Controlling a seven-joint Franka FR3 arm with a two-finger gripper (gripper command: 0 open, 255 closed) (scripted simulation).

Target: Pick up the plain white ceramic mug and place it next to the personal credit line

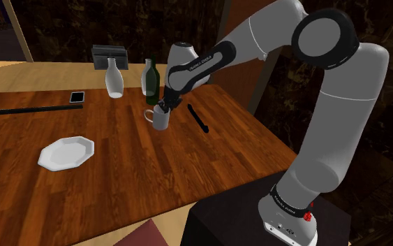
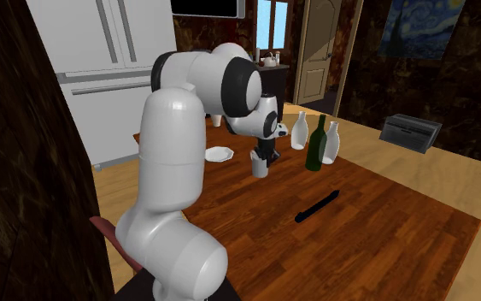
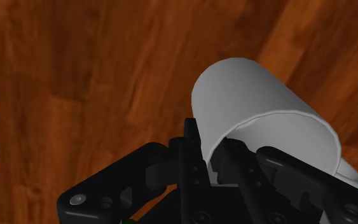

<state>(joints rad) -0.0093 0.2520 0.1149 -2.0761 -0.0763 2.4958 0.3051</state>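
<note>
A plain white mug [image 1: 161, 119] stands upright near the middle of the brown wooden table [image 1: 118, 182], its handle towards the shoulder view's left. My black gripper [image 1: 165, 107] comes down onto its rim and is shut on the mug's wall, one finger inside and one outside. The wrist view shows the mug [image 3: 260, 127] clasped between my gripper's [image 3: 213, 159] fingers over the wood. The second exterior view has the mug [image 2: 260, 167] right under my gripper [image 2: 262, 155]. I cannot tell whether its base touches the table. A small flat dark card [image 1: 77, 97] lies far off at the shoulder view's left.
A green bottle [image 1: 151, 78] and a white vase [image 1: 114, 78] stand just behind the mug. A black pen [image 1: 198, 117] lies beside it. A white plate [image 1: 65, 152] sits nearer the front, a long black bar [image 1: 31, 110] lies near the card, and a dark box [image 1: 110, 56] stands behind the table.
</note>
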